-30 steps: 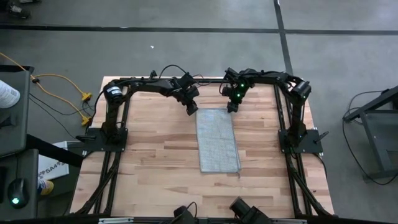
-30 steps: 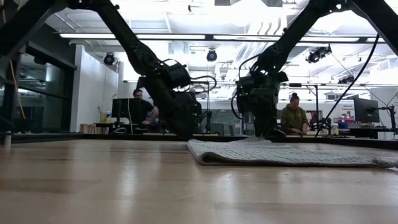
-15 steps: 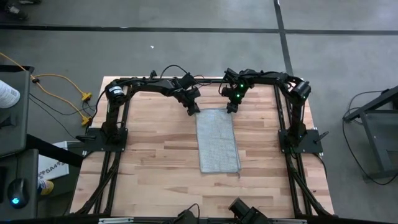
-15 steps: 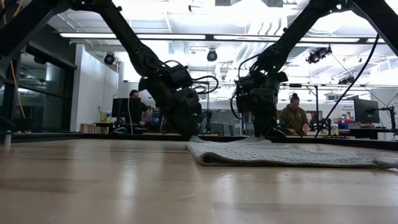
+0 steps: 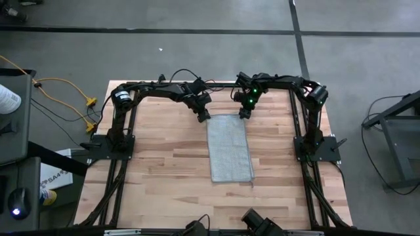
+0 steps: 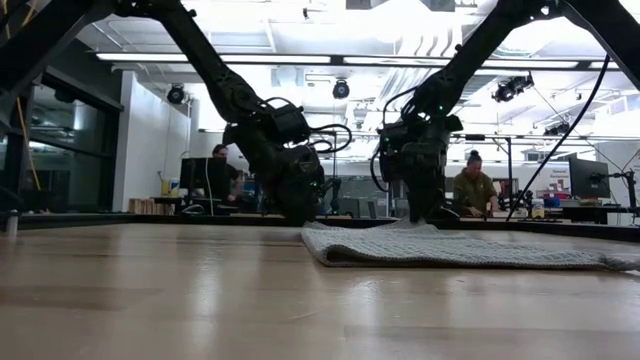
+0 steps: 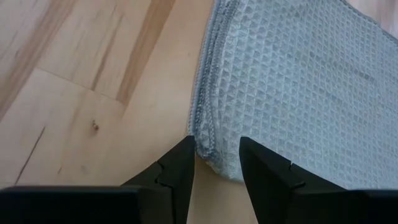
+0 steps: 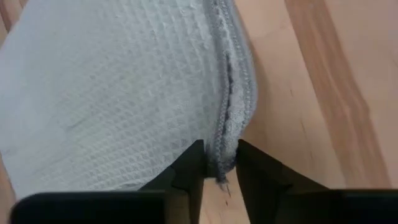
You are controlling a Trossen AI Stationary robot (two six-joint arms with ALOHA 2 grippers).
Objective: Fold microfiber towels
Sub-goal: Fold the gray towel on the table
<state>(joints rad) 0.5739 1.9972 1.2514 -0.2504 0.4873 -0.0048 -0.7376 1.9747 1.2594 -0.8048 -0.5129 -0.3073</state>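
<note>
While the grey-blue microfiber towel [image 5: 230,148] lies mid-table as a long, narrow, already doubled strip, the high view shows the left gripper [image 5: 203,117] and right gripper [image 5: 244,114] at its two far corners. The low view shows layered cloth lying flat on the wooden table [image 6: 180,290]. The left wrist view shows its fingers parted around one corner, not yet pinching. The right wrist view shows fingers closing around the hem. A crosswise fold likely remains.

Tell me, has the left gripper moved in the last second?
Yes. In the high view the left gripper has shifted slightly right, closing on the towel's far left corner.
</note>
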